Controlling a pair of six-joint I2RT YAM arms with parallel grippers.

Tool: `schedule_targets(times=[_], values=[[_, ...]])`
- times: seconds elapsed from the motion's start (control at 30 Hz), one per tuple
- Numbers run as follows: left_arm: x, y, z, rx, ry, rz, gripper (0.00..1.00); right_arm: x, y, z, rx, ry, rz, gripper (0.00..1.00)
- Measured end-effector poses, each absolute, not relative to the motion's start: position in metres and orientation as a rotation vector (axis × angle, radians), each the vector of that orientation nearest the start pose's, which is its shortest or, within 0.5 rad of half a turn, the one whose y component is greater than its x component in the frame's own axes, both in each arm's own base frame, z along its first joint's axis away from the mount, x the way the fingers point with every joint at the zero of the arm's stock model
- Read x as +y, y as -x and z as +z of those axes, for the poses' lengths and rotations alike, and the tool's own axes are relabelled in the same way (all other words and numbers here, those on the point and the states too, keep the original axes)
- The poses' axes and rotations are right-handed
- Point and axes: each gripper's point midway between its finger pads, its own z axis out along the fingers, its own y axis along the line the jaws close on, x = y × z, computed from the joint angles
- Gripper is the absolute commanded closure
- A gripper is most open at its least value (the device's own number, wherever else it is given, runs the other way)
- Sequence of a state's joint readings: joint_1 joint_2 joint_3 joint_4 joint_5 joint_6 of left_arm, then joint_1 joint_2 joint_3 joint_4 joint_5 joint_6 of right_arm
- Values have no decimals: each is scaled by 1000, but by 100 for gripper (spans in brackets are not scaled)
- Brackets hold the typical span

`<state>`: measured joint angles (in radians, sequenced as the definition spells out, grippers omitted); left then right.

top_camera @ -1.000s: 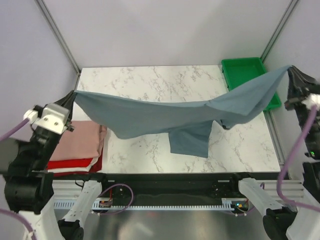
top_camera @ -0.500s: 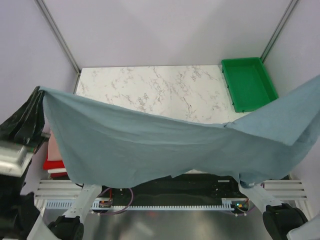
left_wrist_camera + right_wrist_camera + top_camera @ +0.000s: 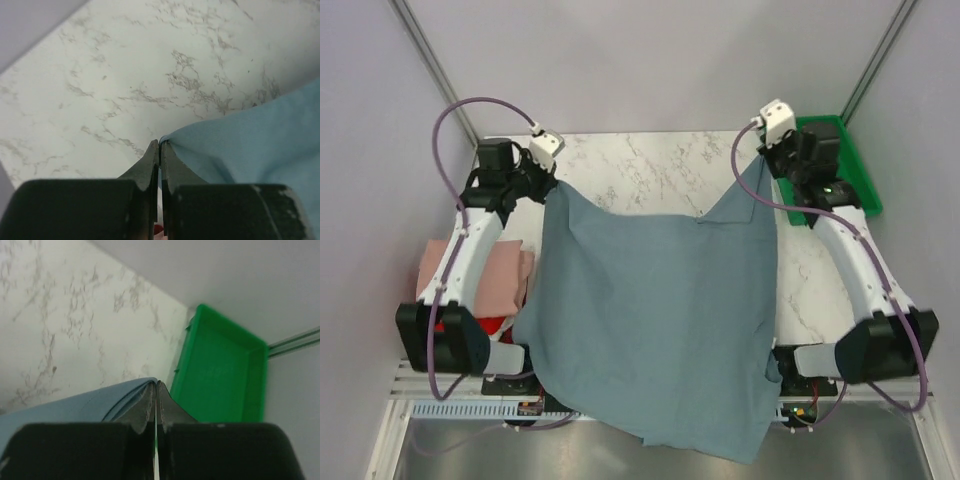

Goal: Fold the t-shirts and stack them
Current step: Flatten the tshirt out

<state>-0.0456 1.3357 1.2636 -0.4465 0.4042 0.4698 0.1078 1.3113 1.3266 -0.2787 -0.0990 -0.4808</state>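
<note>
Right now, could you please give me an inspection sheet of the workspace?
Surface: white marble table, bare along the far side, its middle covered by cloth.
Job's things: blue-grey t-shirt hangs from both hands, lower end draped past the near edge; folded pink t-shirt on a red t-shirt at the left edge.
Clutter: green tray at far right, nothing seen inside.
Hands: left hand and right hand each shut on a shirt corner.
Cables: purple cables loop off both wrists.
Surroundings: pale walls, metal corner posts.
</note>
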Motion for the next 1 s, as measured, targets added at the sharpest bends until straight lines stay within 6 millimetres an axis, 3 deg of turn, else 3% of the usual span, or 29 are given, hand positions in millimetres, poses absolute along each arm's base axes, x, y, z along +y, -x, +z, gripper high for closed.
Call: schedule_targets(times=[0.07, 0.2, 0.3, 0.37, 0.43, 0.53, 0.73, 0.9, 1.0], values=[[-75, -415, 215, 1996, -779, -200, 98, 47, -450, 269, 1848, 654, -161, 100], [-84, -455, 148, 2118, -823, -240, 98, 49, -490, 178, 2001, 741, -163, 100], [-84, -488, 113, 2181, -822, -214, 98, 47, -525, 137, 2072, 770, -188, 100], [-79, -509, 102, 2199, -808, -171, 98, 46, -552, 130, 2083, 760, -215, 100], [-74, -527, 99, 2202, -790, -127, 98, 44, -581, 136, 2057, 728, -247, 100], [-68, -552, 108, 2178, -763, -66, 98, 44, -608, 155, 2007, 681, -274, 100], [-63, -580, 142, 2108, -685, 0, 98, 43, -634, 194, 1922, 595, -296, 100], [-65, -577, 172, 2075, -640, -17, 98, 32, -642, 231, 1872, 488, -254, 100], [-69, -558, 221, 2024, -617, -43, 98, 18, -632, 269, 1837, 422, -223, 100]])
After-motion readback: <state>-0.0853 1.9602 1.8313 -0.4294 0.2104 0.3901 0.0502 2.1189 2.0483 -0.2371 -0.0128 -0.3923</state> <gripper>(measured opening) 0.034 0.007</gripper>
